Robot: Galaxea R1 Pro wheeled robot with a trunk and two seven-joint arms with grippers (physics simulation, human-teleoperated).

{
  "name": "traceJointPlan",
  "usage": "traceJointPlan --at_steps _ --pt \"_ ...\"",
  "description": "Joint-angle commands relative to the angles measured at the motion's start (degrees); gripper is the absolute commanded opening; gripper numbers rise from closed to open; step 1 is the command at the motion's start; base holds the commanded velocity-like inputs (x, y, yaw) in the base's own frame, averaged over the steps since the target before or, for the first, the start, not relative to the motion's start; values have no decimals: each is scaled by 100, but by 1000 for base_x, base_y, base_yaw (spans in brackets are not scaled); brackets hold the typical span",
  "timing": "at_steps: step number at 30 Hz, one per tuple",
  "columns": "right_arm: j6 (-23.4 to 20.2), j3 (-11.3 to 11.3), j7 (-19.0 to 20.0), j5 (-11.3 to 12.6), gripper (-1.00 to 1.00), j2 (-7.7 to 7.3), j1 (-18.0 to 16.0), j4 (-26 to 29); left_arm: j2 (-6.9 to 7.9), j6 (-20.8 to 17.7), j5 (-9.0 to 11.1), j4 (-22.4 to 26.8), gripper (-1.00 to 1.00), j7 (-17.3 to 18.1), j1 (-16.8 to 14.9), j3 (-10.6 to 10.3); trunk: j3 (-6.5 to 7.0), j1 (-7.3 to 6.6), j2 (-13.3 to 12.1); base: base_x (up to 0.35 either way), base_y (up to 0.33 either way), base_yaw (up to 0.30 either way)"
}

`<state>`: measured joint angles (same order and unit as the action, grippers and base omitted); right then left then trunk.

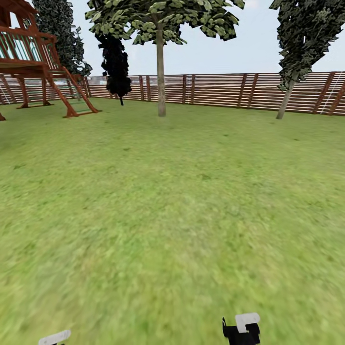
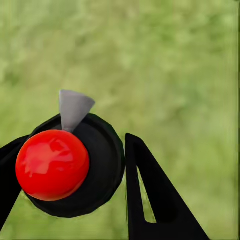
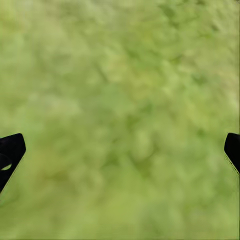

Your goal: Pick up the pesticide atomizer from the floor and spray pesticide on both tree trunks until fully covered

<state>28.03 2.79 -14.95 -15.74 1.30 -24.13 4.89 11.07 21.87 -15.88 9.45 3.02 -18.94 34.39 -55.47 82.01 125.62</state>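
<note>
Atomizer (image 2: 70,162) clamped between left fingers (image 2: 160,200), carried over lawn (image 1: 172,215) toward trees.

Held by the black round body just under the red ball cap (image 2: 52,164), grey nozzle (image 2: 74,107) jutting beside it; probably light, rigid plastic, smooth enough to twist in the grip, so best squeezed around the body, clear of nozzle. Right fingers (image 3: 11,152) spread wide, holding nothing, above grass. Nearest thick pale trunk (image 1: 161,72) standing well ahead by the slatted fence (image 1: 215,91); second trunk (image 1: 286,100) farther right.

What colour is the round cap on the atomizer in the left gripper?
Glossy red cap, on the black atomizer; clearest in the left wrist view.
</note>
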Motion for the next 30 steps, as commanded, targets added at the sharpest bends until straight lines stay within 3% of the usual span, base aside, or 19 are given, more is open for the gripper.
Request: traceJointPlan --at_steps 1,30 --pt "10 29 -34 -60 100 2 -4 -6 0 19 -30 -5 -100 32 -4 50 -5 3 2 338 0 0" --pt "10 29 -34 -70 100 2 -1 -6 0 19 -30 -5 -100 32 -4 50 -5 3 2 338 0 0"
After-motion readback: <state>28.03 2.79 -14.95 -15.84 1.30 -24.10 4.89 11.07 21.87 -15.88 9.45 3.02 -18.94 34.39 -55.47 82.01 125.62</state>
